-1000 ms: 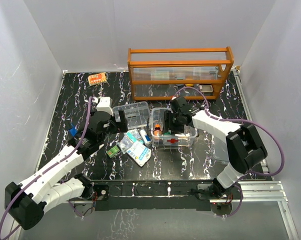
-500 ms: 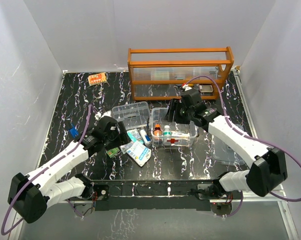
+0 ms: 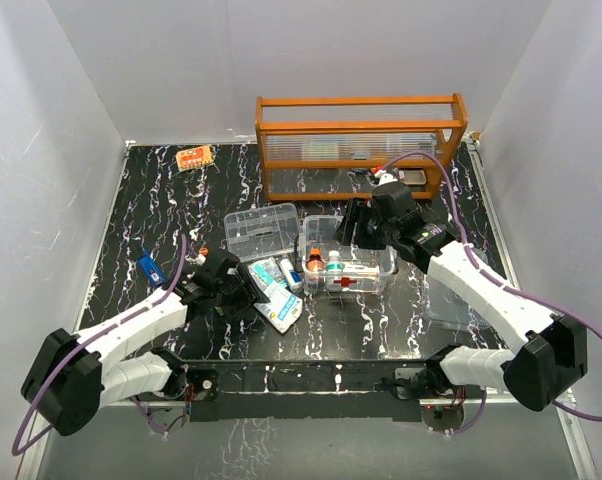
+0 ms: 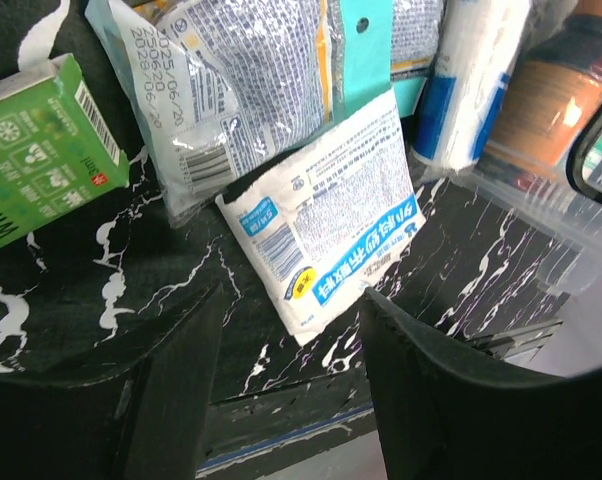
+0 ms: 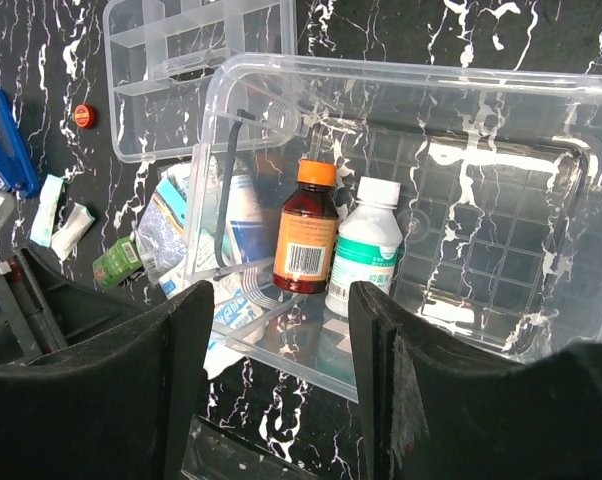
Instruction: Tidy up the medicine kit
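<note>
At the left gripper (image 3: 243,292): released, jaws parted, nothing clasped. Hangs low over the near left of the black marbled table (image 3: 161,200), straddling the near corner of a white packet (image 4: 326,230) without touching it, as far as the wrist view shows.

Further left, well apart: a blue clip-like item (image 3: 147,265); by the far edge, an orange blister pack (image 3: 195,157). Just left of the packet: a green carton (image 4: 36,150), tilted. Overlapping the packet's far edge: a blue-printed foil pouch (image 4: 231,90). Next right: a white-and-blue tube (image 4: 471,80), close against the wall of the medicine kit (image 3: 381,265). A heap of packets, then, right in the lane between gripper and kit.

Beyond the heap: the clear divided tray (image 3: 263,228), flat on the table, just beside the kit's far left corner; a small red cap (image 5: 82,116) near its left side.

Mid-table: the medicine kit itself, lid off, red cross on its near wall. Inside, at its left end: a brown bottle (image 5: 306,230) with an orange cap and a white bottle (image 5: 366,250), upright, side by side.

At the right gripper (image 3: 359,228): likewise let go, jaws apart, nothing held. Hovers above the kit's near part, over the two bottles.

Behind it, along the far edge: an orange wooden rack (image 3: 361,140) with clear panels.
</note>
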{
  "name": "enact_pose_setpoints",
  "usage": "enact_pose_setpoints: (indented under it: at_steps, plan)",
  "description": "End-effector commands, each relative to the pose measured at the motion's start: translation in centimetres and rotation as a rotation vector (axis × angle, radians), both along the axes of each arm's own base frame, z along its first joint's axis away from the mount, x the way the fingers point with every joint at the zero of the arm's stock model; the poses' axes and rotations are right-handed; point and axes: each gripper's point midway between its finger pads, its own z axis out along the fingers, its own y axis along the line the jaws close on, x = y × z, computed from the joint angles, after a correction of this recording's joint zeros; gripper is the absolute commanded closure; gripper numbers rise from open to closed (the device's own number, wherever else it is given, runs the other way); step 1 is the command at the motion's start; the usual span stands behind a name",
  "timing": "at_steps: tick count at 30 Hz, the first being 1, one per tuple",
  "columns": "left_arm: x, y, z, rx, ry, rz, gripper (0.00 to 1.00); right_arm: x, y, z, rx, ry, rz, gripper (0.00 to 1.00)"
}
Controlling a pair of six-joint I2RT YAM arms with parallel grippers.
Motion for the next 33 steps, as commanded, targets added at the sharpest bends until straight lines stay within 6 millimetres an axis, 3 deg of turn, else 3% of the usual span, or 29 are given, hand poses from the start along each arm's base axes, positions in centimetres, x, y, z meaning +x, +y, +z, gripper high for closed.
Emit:
enact_pose_setpoints:
  at_steps: [1, 17, 21, 27, 33]
  plan:
    - [1.0, -0.8, -0.6, -0.037, 0.022, 0.067, 0.48, 0.8, 0.1, 1.8, 0.025, -0.079, -0.014, 0.46]
    - [1.3, 0.0, -3.8, 0.046, 0.055, 0.090, 0.59, 0.7, -0.1, 2.1, 0.034, -0.093, -0.021, 0.46]
    - [1.9, 0.1, -3.6, 0.063, 0.027, 0.079, 0.68, 0.8, -0.1, 2.4, 0.036, -0.101, -0.021, 0.47]
    - [2.4, 0.0, -2.5, 0.059, -0.030, 0.054, 1.00, 0.7, 0.1, 3.1, 0.048, -0.114, -0.012, 0.47]
    - [3.0, -0.1, 0.4, 0.051, -0.145, -0.024, 1.00, 0.2, 0.0, 4.6, 0.067, -0.162, 0.010, 0.41]
